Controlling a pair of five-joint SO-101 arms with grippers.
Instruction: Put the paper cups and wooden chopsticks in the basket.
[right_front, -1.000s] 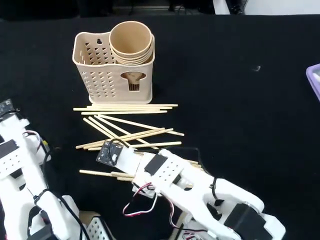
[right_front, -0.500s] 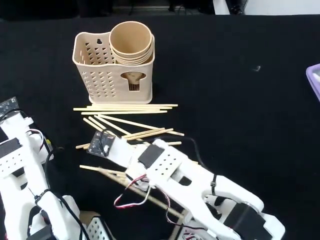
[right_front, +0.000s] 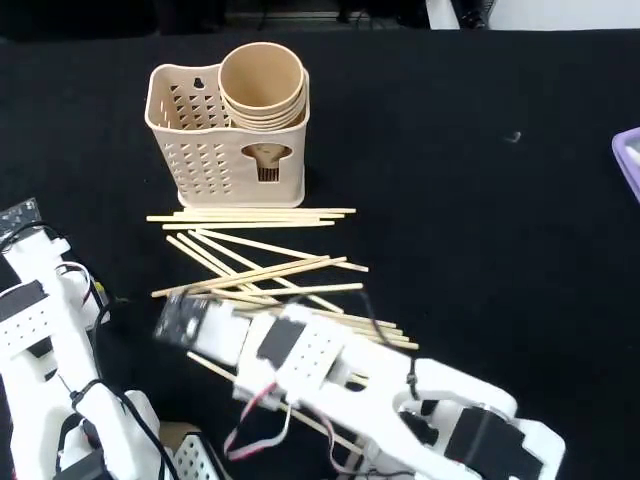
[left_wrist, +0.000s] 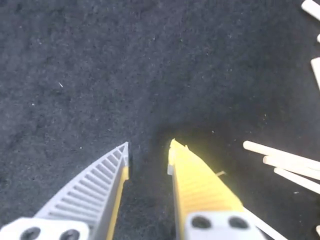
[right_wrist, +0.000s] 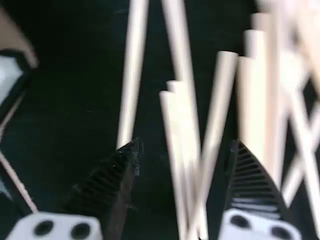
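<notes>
My left arm (right_front: 35, 330) and right arm (right_front: 340, 370) are white, with black motors and red-white cables. My left end effector (left_wrist: 147, 150) is ribbed grey and yellow, my right end effector (right_wrist: 184, 147) black.

Matt black cloth table (right_front: 500, 250), perforated plastic basket (right_front: 200, 160), paper cups (right_front: 262, 80), pale wooden chopsticks (right_front: 250, 215)

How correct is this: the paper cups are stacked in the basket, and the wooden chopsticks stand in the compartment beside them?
One part is wrong. The paper cups are stacked in the basket, but the wooden chopsticks do not stand in it: they lie scattered on the black table in front of the basket. The high view shows this.
</notes>
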